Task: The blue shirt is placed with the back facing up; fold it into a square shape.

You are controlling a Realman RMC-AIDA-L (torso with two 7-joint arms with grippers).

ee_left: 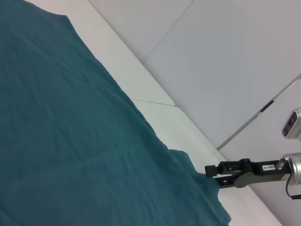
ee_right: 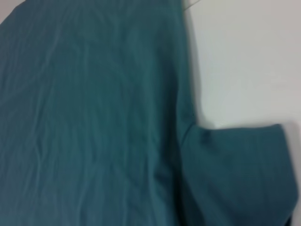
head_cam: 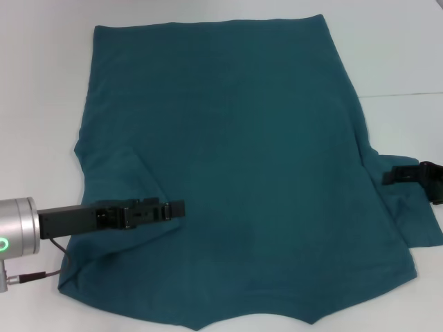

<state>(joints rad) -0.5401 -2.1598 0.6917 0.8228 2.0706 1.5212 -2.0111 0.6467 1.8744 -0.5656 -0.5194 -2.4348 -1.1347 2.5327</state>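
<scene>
blue shirt [head_cam: 235,159] lies flat on the white counter [head_cam: 387,48], plain side up, matte teal knit with soft shallow wrinkles. outline is a wide trapezoid, straight hem at the far side, curved neckline at the near edge. left sleeve looks folded in over the body, leaving a diagonal crease; right sleeve sticks out sideways.

left gripper [head_cam: 181,209] is out over the shirt's near-left part, slim black fingers together in a clenched line, no cloth visibly between them. right gripper [head_cam: 387,176] is at the right sleeve edge; head view alone doesn't settle it, but the left wrist view shows its fingers [ee_left: 211,168] clenched on the sleeve fabric, grasping it just off the counter.

right wrist view shows only cloth: the side seam, the sleeve [ee_right: 235,174] with its squared cuff, bare counter beyond. none of that arm's own fingers show there.

counter has a thin seam line [head_cam: 401,95] running off the shirt's right side. a red-brown cable [head_cam: 41,275] loops by the left arm's silver wrist.
</scene>
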